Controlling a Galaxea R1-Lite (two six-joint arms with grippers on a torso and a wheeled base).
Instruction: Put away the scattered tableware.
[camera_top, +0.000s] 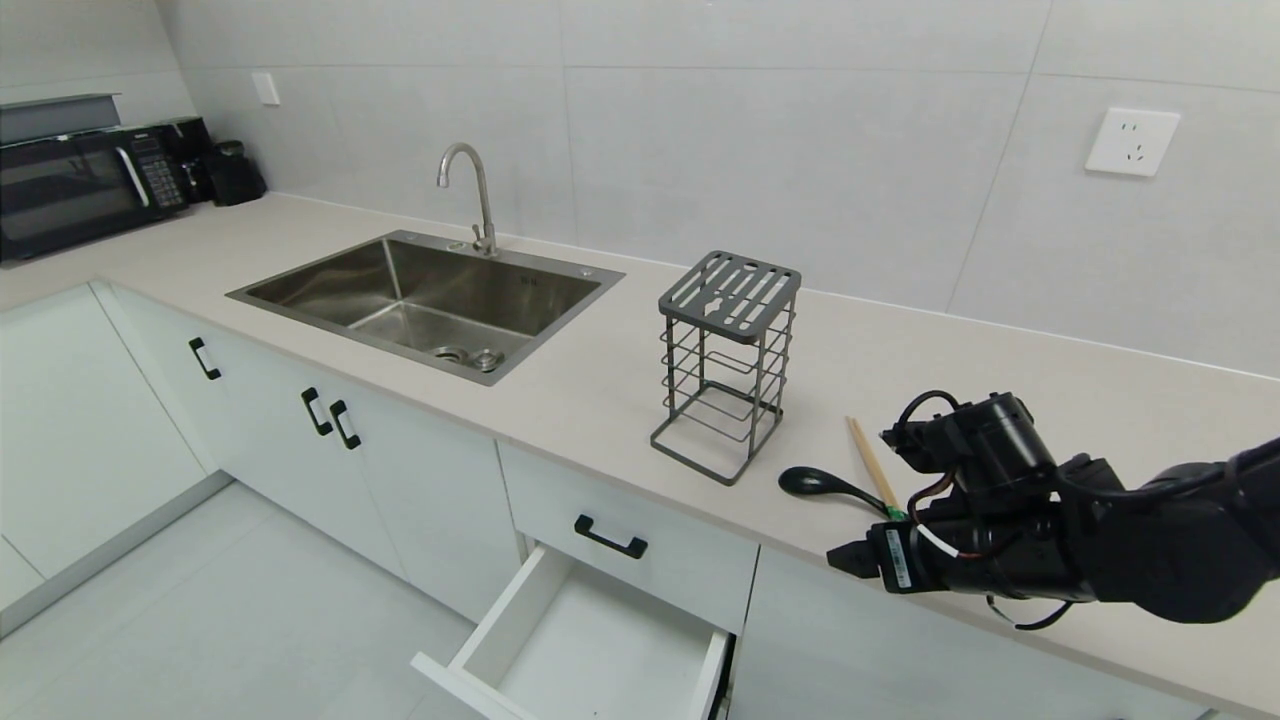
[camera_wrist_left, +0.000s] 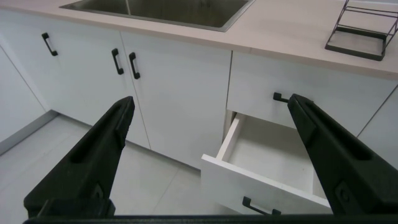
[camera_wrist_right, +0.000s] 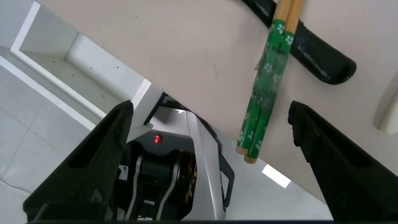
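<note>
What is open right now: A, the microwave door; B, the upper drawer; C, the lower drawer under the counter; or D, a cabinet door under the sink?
C: the lower drawer stands pulled out with its inside showing, while the upper drawer above it sits flush.

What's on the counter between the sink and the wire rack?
Nothing. In the head view the counter between the sink and the wire rack is bare.
</note>
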